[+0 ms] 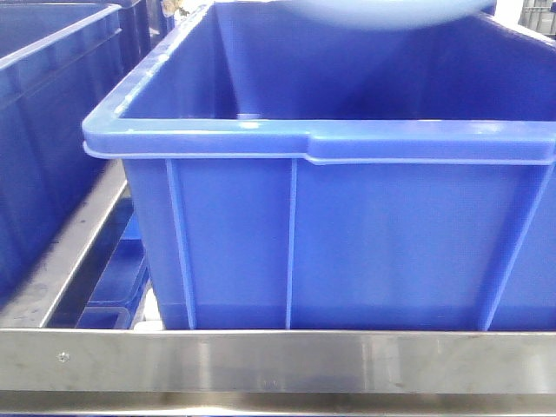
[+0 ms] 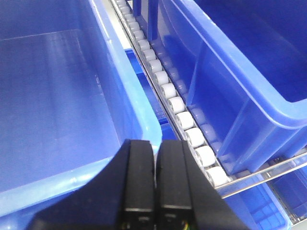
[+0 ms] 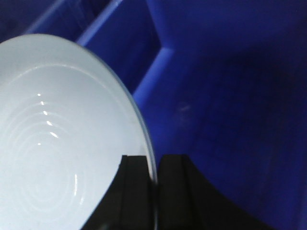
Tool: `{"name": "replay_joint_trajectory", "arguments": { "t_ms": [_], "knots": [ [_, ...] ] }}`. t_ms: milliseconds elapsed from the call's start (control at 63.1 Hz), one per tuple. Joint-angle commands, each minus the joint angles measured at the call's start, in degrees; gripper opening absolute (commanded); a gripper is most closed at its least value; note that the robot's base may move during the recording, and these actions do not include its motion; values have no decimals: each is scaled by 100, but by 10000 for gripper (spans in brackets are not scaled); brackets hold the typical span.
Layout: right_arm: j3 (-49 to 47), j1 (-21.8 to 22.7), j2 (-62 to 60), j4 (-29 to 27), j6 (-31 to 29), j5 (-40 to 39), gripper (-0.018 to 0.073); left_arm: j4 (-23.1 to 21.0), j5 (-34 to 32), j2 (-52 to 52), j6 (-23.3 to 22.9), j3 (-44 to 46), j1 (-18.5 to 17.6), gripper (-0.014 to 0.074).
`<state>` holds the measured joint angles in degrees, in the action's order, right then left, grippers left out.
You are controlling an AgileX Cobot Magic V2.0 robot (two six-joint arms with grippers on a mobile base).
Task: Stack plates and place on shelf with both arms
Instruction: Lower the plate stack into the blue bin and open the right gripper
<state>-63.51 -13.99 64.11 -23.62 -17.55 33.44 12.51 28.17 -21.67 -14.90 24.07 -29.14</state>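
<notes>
Front view, and the big blue crate (image 1: 339, 217) fills the picture, sitting behind the steel shelf rail (image 1: 278, 360) at six o'clock, a second crate (image 1: 48, 113) off at nine. Up at twelve o'clock a pale plate (image 1: 382, 10) hangs over the open crate, only its lower edge showing. Right wrist view: right gripper (image 3: 154, 191) is pinched on that plate's rim, plate spreading toward nine o'clock, crate interior beneath. Left gripper (image 2: 156, 177) has its fingers pressed together on nothing, hovering between two crates above a white roller track (image 2: 168, 91). My read: one plate is lifted and in carry; the second plate isn't visible anywhere. Next calls for lowering this plate down into the crate, with the right arm alone.
</notes>
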Motion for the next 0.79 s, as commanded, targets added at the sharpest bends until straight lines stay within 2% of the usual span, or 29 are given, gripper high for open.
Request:
{"name": "replay_joint_trajectory", "arguments": {
  "t_ms": [0,396,776],
  "knots": [
    [-436,35,395,-66,-84,-359,56,25,-477,-38,-50,167,-34,84],
    [-830,35,2282,77,-169,-380,56,25,-477,-38,-50,167,-34,84],
    [-830,35,2886,82,-169,-203,59,25,-477,-38,-50,167,-34,84]
  ]
}}
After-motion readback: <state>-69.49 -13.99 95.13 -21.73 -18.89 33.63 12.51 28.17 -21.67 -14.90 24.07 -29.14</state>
